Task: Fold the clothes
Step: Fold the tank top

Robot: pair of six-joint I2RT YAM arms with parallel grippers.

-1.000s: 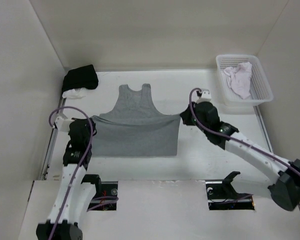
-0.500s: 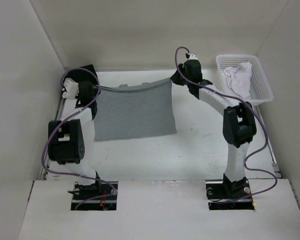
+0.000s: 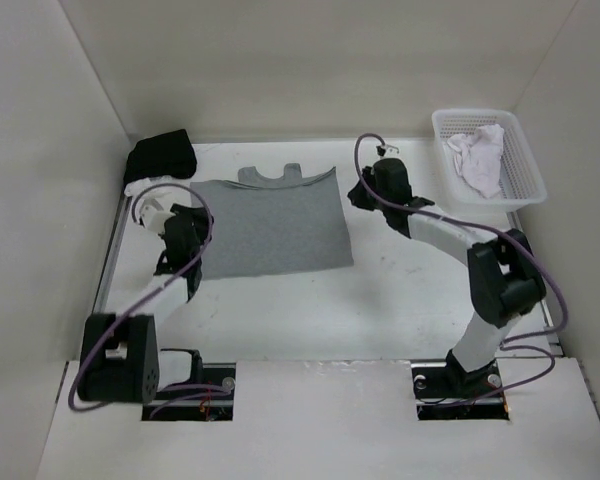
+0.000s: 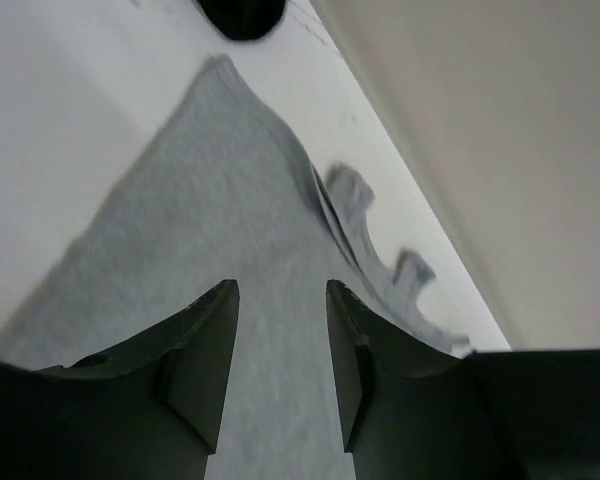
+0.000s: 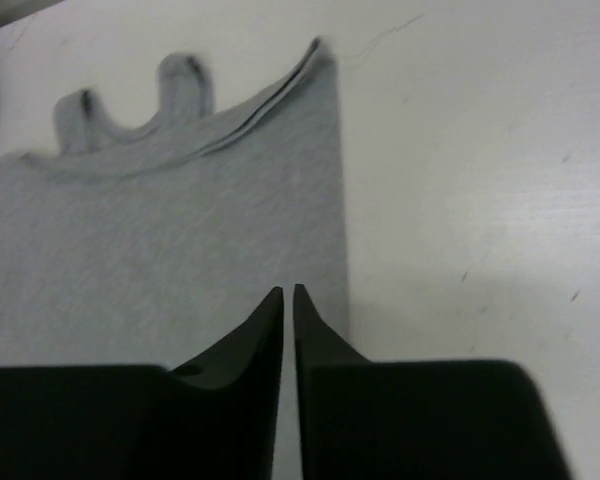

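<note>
Left end effector (image 4: 280,350) over the folded grey T-shirt (image 3: 270,225)

near table (image 3: 400,310): bare, you pass freely
far-left: black garment (image 3: 161,155) blocks you
far-right: basket (image 3: 488,165) blocks you

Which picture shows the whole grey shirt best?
The top view: the whole folded grey shirt lies flat, all but part of its left edge visible. The left wrist view shows only its left part and straps, the right wrist view only its right part and straps.
</note>
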